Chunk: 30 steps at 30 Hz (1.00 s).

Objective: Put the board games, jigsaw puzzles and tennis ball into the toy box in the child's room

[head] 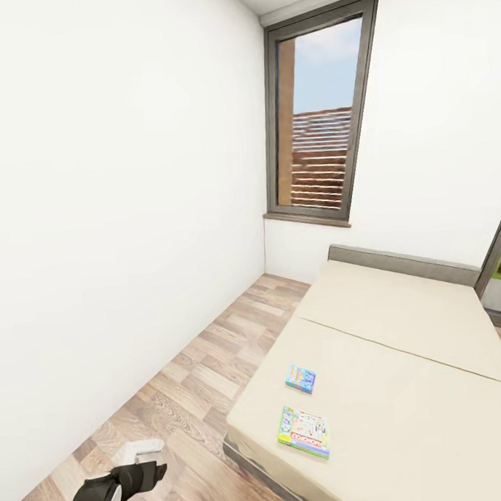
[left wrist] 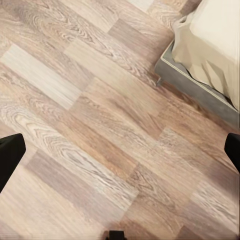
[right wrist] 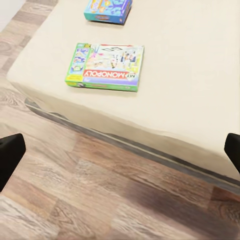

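On the near left corner of the beige bed [head: 403, 360] lie two board games: a green-edged Monopoly box [head: 304, 432] nearest, a smaller blue box [head: 300, 378] just beyond, apart. The left gripper [left wrist: 120, 155] and right gripper [right wrist: 120, 150] hang spread wide over the wood floor [head: 192, 400], empty.

**Count of Things in the Room**

Two board games lay on one bed [head: 403, 360]: a small blue box [head: 300, 378] and a larger green-edged Monopoly box [head: 304, 432]. There was one window [head: 318, 111] with brown slats behind it, one grey headboard [head: 402, 263], and one wood-plank floor [head: 192, 400]. One black-sleeved arm [head: 116, 487] showed at the lower left.
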Available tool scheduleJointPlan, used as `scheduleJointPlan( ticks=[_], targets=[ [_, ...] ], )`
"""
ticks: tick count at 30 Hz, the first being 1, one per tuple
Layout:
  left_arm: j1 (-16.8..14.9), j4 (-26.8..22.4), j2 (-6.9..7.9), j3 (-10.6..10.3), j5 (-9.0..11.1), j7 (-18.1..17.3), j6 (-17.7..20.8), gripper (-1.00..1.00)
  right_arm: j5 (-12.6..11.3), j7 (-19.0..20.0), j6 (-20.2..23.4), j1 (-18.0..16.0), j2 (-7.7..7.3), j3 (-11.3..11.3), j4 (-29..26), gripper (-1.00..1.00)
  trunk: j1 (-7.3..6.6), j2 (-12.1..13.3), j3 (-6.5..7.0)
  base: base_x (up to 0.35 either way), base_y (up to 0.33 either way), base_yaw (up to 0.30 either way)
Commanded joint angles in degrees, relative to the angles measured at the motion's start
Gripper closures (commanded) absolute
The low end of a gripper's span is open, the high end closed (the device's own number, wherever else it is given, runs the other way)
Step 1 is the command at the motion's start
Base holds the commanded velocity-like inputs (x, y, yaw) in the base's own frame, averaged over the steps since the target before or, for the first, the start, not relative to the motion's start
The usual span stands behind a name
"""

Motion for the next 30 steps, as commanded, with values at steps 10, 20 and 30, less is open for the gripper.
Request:
scheduleJointPlan(
  ticks=[10, 20, 30],
  targets=[
    [-0.97, -2.41, -0.17, -0.40, -0.12, -0.37, 5.05, -1.00, -2.94, -0.02, 0.42, 0.00, -0.07, -0.14, -0.09, -1.00, 0.04, -0.10, -0.09, 0.000, 0.000, -0.124],
    [-1.05, -2.91, -0.20, -0.56, -0.14, -0.41, 5.51, -1.00, -3.21, -0.03, 0.05, 0.00, -0.25, -1.24, -0.04, -1.00, 0.04, -0.10, -0.09, 0.000, 0.000, -0.265],
    [-1.06, -2.97, -0.06, -0.28, -0.14, -0.39, 5.64, -1.00, -3.27, -0.14, -0.22, 0.00, -0.25, -1.59, 0.76, -1.00, 0.04, -0.10, -0.09, 0.000, 0.110, -0.279]
  ],
)
